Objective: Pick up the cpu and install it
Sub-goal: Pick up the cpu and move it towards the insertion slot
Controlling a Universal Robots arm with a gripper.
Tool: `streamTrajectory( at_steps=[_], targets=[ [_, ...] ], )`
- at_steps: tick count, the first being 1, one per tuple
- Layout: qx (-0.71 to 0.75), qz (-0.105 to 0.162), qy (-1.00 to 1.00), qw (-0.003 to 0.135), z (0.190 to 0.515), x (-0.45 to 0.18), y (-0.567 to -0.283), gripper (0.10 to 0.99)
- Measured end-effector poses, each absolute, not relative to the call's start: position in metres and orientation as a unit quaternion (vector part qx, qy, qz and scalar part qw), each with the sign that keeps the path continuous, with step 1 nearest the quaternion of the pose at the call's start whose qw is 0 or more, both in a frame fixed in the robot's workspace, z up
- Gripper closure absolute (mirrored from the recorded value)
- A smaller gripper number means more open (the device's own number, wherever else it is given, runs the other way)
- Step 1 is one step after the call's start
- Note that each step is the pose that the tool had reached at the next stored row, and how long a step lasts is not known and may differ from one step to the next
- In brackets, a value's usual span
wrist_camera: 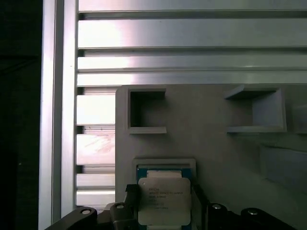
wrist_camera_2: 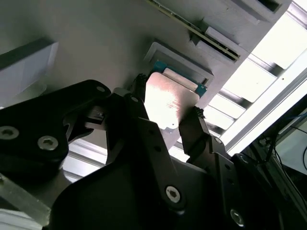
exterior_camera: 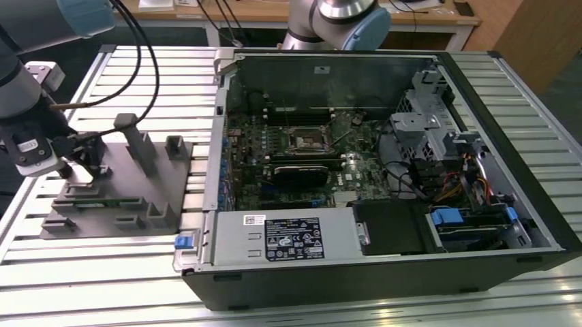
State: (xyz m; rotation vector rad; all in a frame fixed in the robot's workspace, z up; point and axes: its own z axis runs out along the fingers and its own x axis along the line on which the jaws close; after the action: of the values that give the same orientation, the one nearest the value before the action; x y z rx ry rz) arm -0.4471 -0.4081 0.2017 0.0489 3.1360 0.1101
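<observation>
Step in hand, by my read: the pick-up, at the grasp itself. Gripper is down on the grey block at the exterior view's left, on the slotted table, w/ the open PC case on the exterior view's right of it. In both wrist views the cpu lies silver side up btwn the two black fingers, one against each of two opposite edges. No gap shows on either side, so the jaws look clenched on the cpu, grasping it by its edges. The cpu sits square to the jaws, roughly centred btwn them, over its shallow pocket in the block, w/ a teal rim showing just past the cpu's far edge. Whether it's off the pocket floor or resting in it: can't tell. Install not begun, I'd say: the socket, mid-board inside the case, is well apart from the gripper. Next move, as I judge it, calls for a straight, level lift clear of the pocket walls, w/ grip firm enough on those thin edges that the cpu doesn't tilt or slip, plus clearance over the block's posts and the case wall.
</observation>
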Motion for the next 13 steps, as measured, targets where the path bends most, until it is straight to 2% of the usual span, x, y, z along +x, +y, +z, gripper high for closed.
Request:
streamTrajectory(
  at_steps=[13],
  targets=[
    [0.016,0.035,0.999,0.002,0.226,-0.447,-0.408,0.557]
  ],
)
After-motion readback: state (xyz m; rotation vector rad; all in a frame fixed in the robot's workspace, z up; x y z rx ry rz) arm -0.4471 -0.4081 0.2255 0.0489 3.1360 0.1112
